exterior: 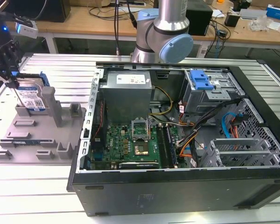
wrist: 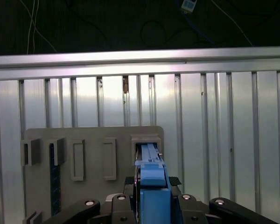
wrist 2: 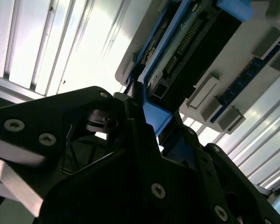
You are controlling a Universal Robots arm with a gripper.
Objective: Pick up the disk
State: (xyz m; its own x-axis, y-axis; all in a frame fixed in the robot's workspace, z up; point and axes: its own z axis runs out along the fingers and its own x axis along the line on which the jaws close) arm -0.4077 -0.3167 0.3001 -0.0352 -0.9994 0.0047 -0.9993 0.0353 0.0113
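Observation:
The disk (exterior: 31,99) stands on edge in a slot at the far corner of the grey fixture tray (exterior: 37,137), at the exterior view's left. Its white-and-blue label faces forward, with a blue rail on its side. My gripper (exterior: 16,88) comes down onto it from above. In the first wrist view the disk's blue rail (wrist: 151,186) sits between the two black fingers (wrist: 129,181), which press against its sides. In the second wrist view the disk (wrist 2: 186,42) shows its connector edge, and the gripper (wrist 2: 144,116) closes around its blue end.
An open computer case (exterior: 177,186) with motherboard, cables and a blue-fronted drive cage (exterior: 199,80) takes up the exterior view's right. The arm's base (exterior: 163,37) stands behind it. The tray (wrist: 93,140) has several upright posts. A ribbed metal table (exterior: 37,196) lies underneath.

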